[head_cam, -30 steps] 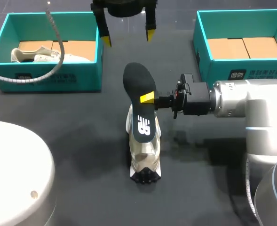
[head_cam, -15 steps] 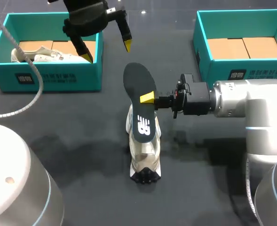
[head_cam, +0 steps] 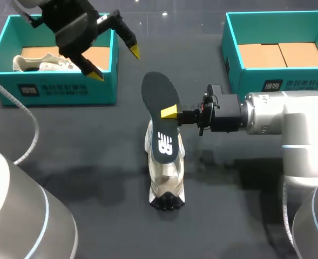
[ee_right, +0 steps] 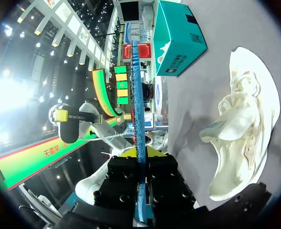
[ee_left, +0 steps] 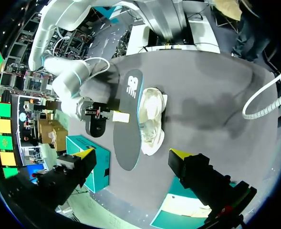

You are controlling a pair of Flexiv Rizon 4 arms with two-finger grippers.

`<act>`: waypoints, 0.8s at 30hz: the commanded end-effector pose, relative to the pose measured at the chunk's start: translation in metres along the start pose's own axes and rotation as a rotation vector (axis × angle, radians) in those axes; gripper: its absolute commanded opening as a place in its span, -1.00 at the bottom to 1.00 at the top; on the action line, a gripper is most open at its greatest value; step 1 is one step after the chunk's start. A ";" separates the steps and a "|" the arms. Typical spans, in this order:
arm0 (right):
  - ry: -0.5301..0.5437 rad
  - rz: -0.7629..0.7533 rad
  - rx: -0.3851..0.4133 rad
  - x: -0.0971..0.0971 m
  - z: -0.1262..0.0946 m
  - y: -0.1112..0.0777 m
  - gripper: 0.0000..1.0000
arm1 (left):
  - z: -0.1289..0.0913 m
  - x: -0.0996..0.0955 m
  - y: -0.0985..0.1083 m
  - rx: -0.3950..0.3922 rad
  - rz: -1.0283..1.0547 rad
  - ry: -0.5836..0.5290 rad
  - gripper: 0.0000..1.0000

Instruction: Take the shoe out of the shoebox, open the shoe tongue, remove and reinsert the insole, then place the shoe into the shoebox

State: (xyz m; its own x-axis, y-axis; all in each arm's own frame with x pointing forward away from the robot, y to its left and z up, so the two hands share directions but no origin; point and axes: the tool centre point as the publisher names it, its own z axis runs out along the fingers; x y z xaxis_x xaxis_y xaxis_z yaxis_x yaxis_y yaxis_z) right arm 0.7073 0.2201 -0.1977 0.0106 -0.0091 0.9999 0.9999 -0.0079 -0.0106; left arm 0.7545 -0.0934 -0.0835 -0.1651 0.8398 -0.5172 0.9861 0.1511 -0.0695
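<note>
Right gripper: fingers pinching insole edge-on, mid-length.
Shoe: upright on table, just below the right fingers, under the held insole.
Left gripper: fingers spread wide, nothing between; corner of left shoebox beside them, shoe ahead.

In the head view the flat black foam insole covers the front of the cream lace-up shoe beneath it, and all but one yellow tip of the right gripper clamped on it. The left gripper hides part of a second pale shoe in the left teal cardboard box. The right teal cardboard box runs off the edge.
</note>
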 end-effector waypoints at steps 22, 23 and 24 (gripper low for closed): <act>-0.001 0.000 0.001 0.000 0.000 -0.001 -1.00 | 0.019 0.063 -0.005 0.130 0.028 -0.512 1.00; -0.001 0.000 0.001 0.000 0.000 -0.001 -1.00 | 0.019 0.063 -0.005 0.130 0.028 -0.512 1.00; -0.001 0.000 0.001 0.000 0.000 -0.001 -1.00 | 0.019 0.063 -0.005 0.130 0.028 -0.512 1.00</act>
State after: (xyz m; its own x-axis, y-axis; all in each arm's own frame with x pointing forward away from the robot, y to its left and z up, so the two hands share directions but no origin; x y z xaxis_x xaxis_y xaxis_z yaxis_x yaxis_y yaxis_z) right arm 0.7073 0.2199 -0.1977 0.0106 -0.0095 0.9999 0.9999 -0.0082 -0.0106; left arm 0.7398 -0.0517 -0.1269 -0.1353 0.6014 -0.7874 0.9893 0.0384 -0.1407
